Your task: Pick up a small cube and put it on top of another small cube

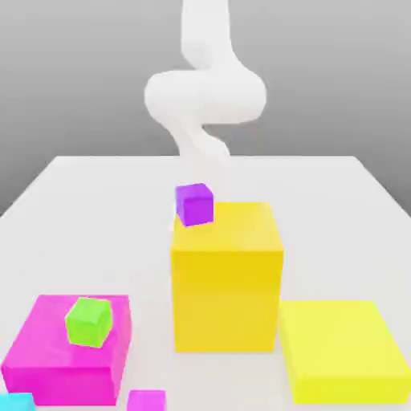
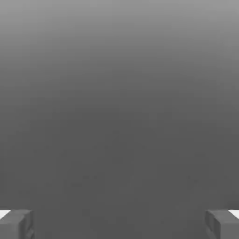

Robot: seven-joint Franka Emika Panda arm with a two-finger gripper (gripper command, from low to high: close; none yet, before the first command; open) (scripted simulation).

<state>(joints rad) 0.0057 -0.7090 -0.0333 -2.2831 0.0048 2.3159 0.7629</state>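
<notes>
Exterior view: purple cube (image 1: pixel 195 205) appears on top of the orange-yellow block.

Small cubes, purple (image 1: pixel 195 205) and green (image 1: pixel 89 323): both presenting smooth, plastic-looking faces. Large orange-yellow block (image 1: pixel 227 277): showing smooth, even sides. Magenta block (image 1: pixel 67 349) and flat yellow block (image 1: pixel 345 351): displaying smooth, unpatterned surfaces. Robot arm (image 1: pixel 206 96): appearing white and smooth. Tabletop (image 1: pixel 321 233): looking pale and smooth.

A simulated robot test scene is shown: a plain white tabletop (image 1: pixel 337 233), flat-coloured blocks (image 1: pixel 227 297) at the near side, and a white robot arm (image 1: pixel 206 96) at the far side.
</notes>
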